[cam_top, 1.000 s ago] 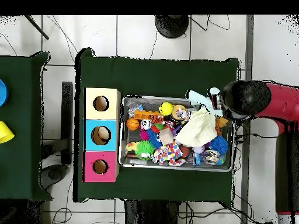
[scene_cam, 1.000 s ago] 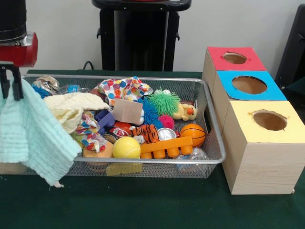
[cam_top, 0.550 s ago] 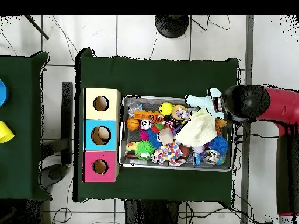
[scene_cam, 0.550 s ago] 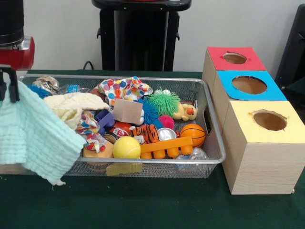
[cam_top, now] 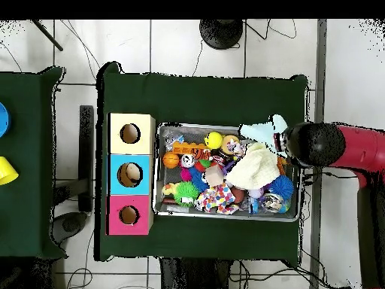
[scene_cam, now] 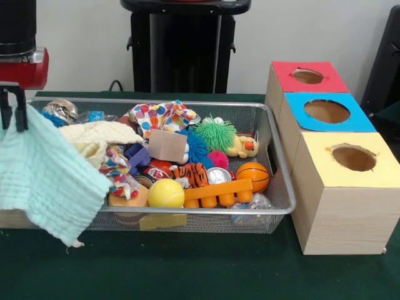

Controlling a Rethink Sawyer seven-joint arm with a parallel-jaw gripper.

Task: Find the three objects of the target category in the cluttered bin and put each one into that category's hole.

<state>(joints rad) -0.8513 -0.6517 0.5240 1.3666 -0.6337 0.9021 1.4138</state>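
At far left your gripper (scene_cam: pixel 14 115) hangs over the bin's (scene_cam: pixel 275 150) end, fingers pinched on the mint cloth (scene_cam: pixel 47 178), which drapes down outside the rim in front. Inside, from left, you have a cream cloth (scene_cam: pixel 94 139), a spotted cloth (scene_cam: pixel 161 117), a yellow ball (scene_cam: pixel 165 194), a green spiky ball (scene_cam: pixel 215 133) and a basketball (scene_cam: pixel 252 176). Right of the bin stand the red box (scene_cam: pixel 309 76), blue box (scene_cam: pixel 327 112) and yellow box (scene_cam: pixel 350 159), each with a hole on top.
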